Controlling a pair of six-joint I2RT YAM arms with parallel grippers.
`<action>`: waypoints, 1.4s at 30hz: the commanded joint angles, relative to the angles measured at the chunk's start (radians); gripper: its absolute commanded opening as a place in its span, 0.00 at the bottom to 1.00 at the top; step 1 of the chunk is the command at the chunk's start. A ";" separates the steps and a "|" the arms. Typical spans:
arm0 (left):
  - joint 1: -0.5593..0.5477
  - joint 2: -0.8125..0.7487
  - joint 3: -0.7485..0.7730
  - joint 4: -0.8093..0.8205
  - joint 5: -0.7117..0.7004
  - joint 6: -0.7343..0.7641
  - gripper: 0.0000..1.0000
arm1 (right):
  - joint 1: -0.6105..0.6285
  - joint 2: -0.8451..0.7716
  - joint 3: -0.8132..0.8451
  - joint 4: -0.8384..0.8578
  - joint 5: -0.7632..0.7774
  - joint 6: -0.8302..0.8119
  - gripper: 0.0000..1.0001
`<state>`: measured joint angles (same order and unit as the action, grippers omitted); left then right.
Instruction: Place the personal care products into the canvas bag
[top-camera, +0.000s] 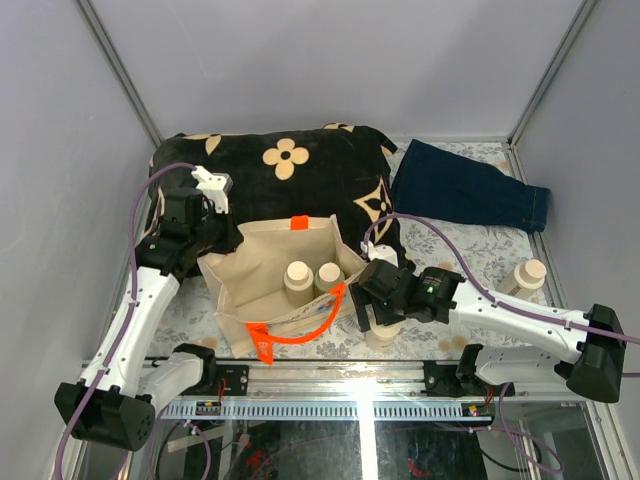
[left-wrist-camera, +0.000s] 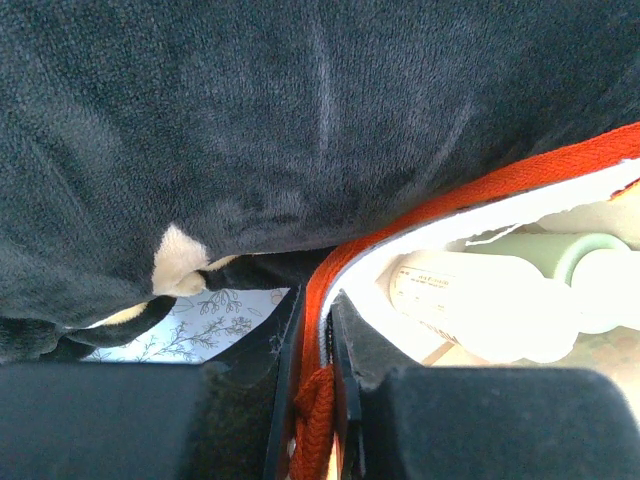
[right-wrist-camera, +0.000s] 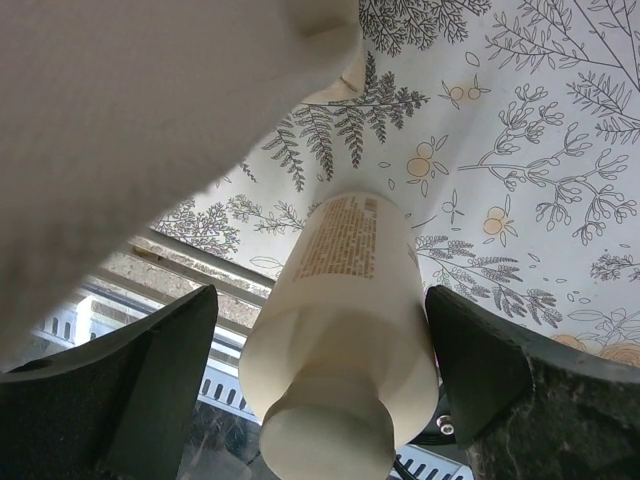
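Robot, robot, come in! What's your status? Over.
Left gripper shut on canvas bag rim. Right gripper open around a bottle on the table. Two bottles in the bag, one more standing far right. Bag side close by.

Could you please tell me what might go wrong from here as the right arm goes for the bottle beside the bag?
1. The right gripper straddles the bottle with gaps on both sides. An uneven close could tip it, and the table edge is near.
2. The canvas bag wall sits close beside that gripper and might get snagged.
3. The left gripper pinches only the bag's rim. A slip could let the mouth sag.
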<state>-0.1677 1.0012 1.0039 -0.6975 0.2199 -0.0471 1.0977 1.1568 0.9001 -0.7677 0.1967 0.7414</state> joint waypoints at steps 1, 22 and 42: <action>0.004 -0.008 0.035 0.022 -0.019 0.018 0.11 | 0.009 0.017 -0.026 -0.075 -0.049 -0.003 0.91; 0.005 0.002 0.029 0.027 -0.017 0.021 0.11 | 0.022 -0.040 0.021 -0.189 0.036 0.089 0.97; 0.004 0.006 0.024 0.027 -0.004 0.026 0.11 | 0.021 -0.035 -0.084 -0.092 0.001 0.128 0.35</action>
<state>-0.1677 1.0027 1.0039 -0.6968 0.2188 -0.0456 1.1172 1.1042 0.7975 -0.8314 0.1646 0.8616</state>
